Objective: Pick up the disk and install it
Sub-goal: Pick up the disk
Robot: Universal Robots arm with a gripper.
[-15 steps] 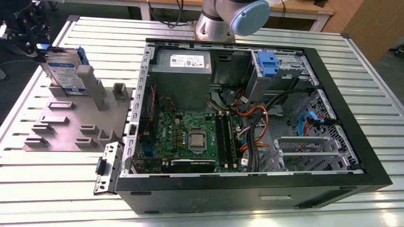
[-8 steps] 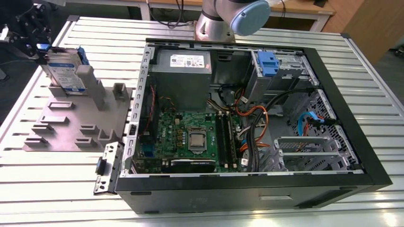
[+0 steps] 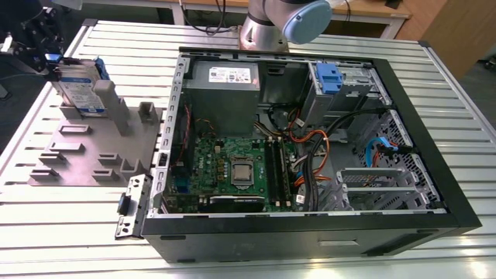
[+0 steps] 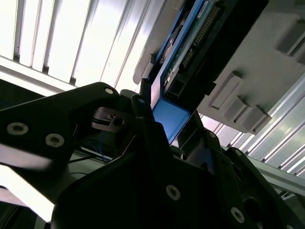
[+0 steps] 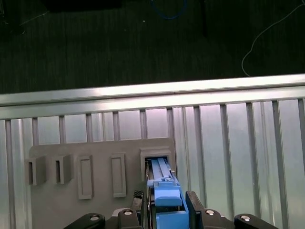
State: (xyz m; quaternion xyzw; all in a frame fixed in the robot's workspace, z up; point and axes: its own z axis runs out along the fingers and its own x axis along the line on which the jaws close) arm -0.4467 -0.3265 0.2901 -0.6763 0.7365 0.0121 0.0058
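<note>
Gripper (image 5: pixel 169 196) is in place to clamp the disk (image 3: pixel 80 87) by its blue top edge, because the grey holder (image 3: pixel 78 156) is holding it upright.

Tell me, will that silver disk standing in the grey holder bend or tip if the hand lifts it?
It probably won't bend: the disk looks like a metal slab. It stands on edge in the grey holder, so it might tip once out of its slot. Its smooth sides may be slippery for the hand.
</note>
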